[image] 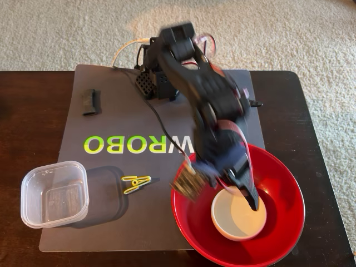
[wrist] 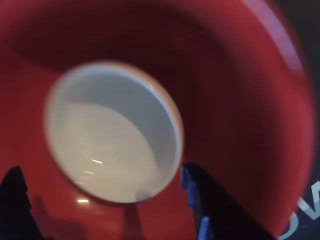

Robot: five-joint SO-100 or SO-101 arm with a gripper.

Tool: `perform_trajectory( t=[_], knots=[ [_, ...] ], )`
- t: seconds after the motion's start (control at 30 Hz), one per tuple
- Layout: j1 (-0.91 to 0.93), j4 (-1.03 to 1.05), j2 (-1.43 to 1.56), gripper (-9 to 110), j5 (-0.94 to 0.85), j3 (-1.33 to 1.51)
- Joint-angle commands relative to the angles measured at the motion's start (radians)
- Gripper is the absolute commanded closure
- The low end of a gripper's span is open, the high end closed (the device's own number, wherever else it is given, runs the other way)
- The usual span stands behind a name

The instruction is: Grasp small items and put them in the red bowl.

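Note:
The large red bowl (image: 278, 183) stands at the mat's front right corner in the fixed view, and the small white bowl (image: 238, 216) sits upright inside it. My gripper (image: 250, 197) hangs over the white bowl, blurred by motion. In the wrist view the white bowl (wrist: 112, 132) lies on the red bowl's floor (wrist: 240, 100), with my gripper (wrist: 100, 170) open above it. Its two black fingertips (wrist: 197, 195) stand far apart, holding nothing. On the mat to the left lie a clear square tub (image: 54, 193), a yellow wire clip (image: 136, 183) and a short black curved piece (image: 92, 102).
A grey mat (image: 111, 228) with yellow-green letters covers a dark wooden table (image: 28, 111), with carpet beyond. The arm's base (image: 164, 78) stands at the mat's far edge, beside a black perforated piece (image: 146, 83). A black cable (image: 161, 119) runs across the mat.

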Motion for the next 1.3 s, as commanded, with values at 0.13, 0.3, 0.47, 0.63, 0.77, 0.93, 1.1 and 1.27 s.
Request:
perform_trajectory(
  t=[0.13,0.3,0.47,0.63,0.77,0.93,1.1,1.27],
  knots=[
    [0.482,0.149,0.325,60,-0.181,0.098],
    [0.811,0.069,0.299,63,-0.023,0.405],
    [0.985,0.034,0.061,65,0.114,0.36],
    [1.034,0.031,-0.046,65,0.178,0.259],
    [1.048,0.049,-0.176,66,0.179,0.104],
    [1.032,0.051,-0.201,73,0.183,0.1],
    [1.02,0.063,-0.247,101,0.186,0.1],
    [1.02,0.087,-0.25,101,0.184,0.1]
  ],
)
